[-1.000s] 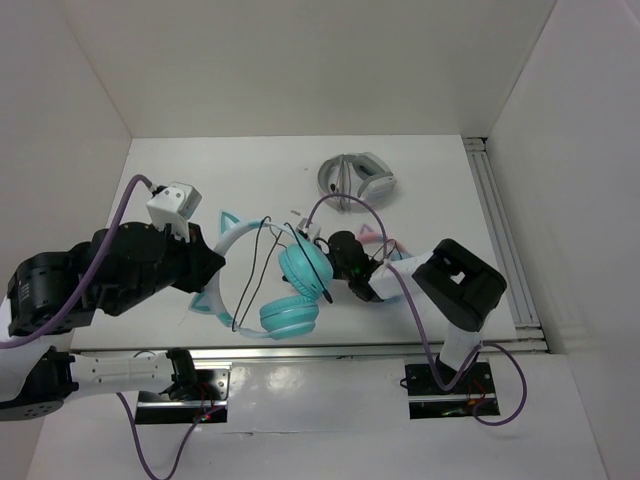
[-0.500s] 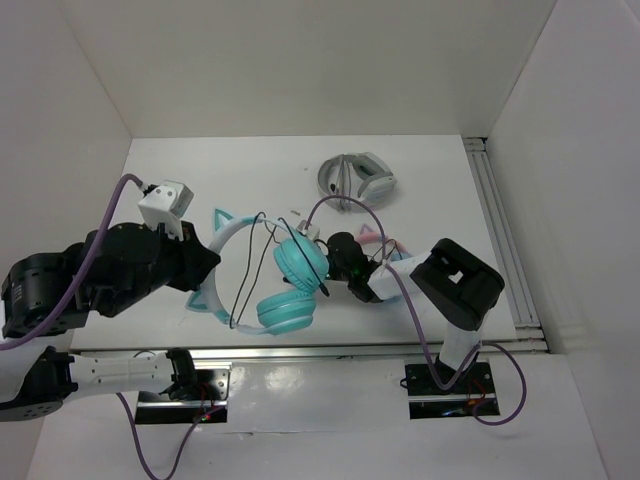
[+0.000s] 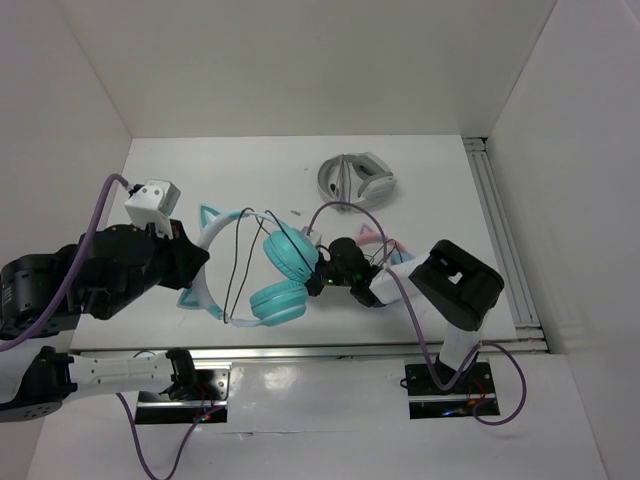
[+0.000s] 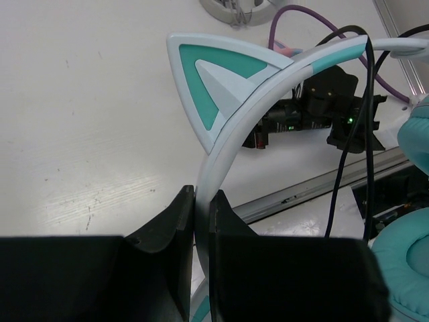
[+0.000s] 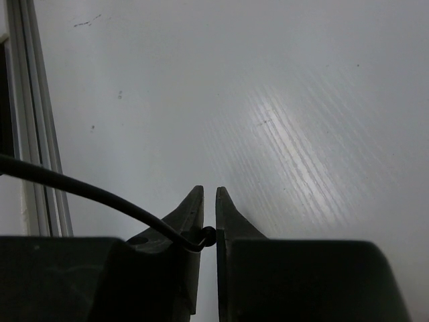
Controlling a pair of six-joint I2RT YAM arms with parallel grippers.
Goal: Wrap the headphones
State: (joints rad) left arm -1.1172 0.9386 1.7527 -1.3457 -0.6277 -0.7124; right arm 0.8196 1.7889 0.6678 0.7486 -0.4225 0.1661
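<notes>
Three white walls (image 3: 300, 60) box in a white table (image 3: 250, 170) that is flecked with small dark marks and has an aluminium rail (image 3: 500, 230) along its right edge. Two black arms reach in from the near edge.

The left gripper (image 4: 201, 196) is clamped on the pale headband (image 4: 231, 144) of the teal headphones (image 3: 285, 255), just below one pointed cat ear (image 4: 214, 80). The headphones are held up in the air over the table, between the two grippers, with their earcups toward the right arm.

The right gripper (image 5: 209, 201) has its jaws pressed nearly together on the thin black cable (image 5: 87, 191), which loops across the headband.

A grey-white folded pair (image 3: 358, 178) lies farther back, well apart. A pink-eared pair (image 3: 372, 236) is mostly hidden behind the right arm and its purple lead (image 3: 345, 205).
</notes>
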